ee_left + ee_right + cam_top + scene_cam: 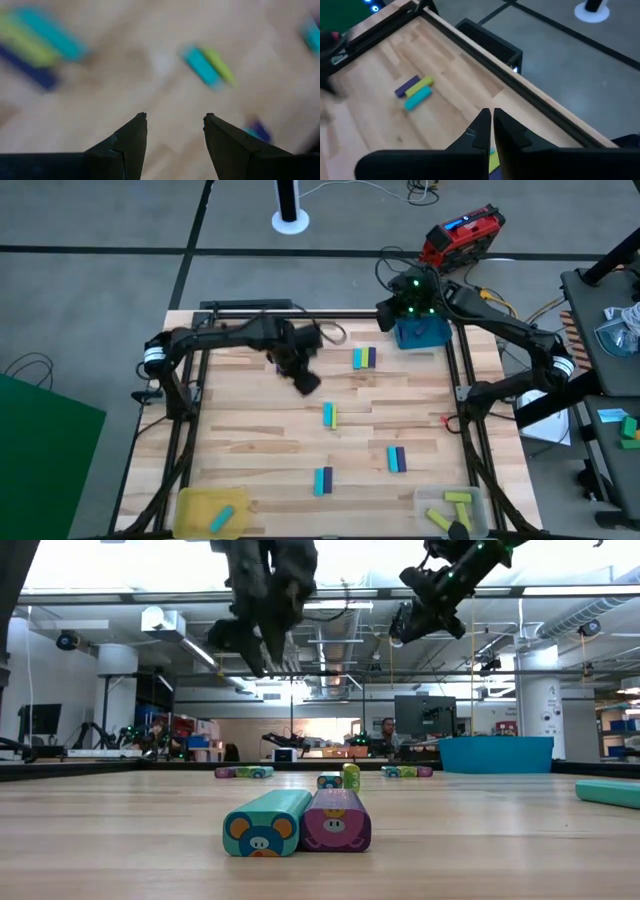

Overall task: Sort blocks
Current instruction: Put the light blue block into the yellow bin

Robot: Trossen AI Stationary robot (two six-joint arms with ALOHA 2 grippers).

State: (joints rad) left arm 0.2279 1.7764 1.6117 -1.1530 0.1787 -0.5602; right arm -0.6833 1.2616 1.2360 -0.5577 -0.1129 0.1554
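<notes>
Hovering left tool (175,131) parted, empty | right tool (491,127) closed | low view only: animal-face blocks (297,823)

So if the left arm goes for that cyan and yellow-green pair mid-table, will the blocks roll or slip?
The cyan and yellow-green pair probably won't roll: the blocks look flat-sided, like the near ones in the low view. They seem rigid and light, so a push may slide them on the smooth wooden table. The left gripper has open jaws; squeezing both may separate them.
</notes>
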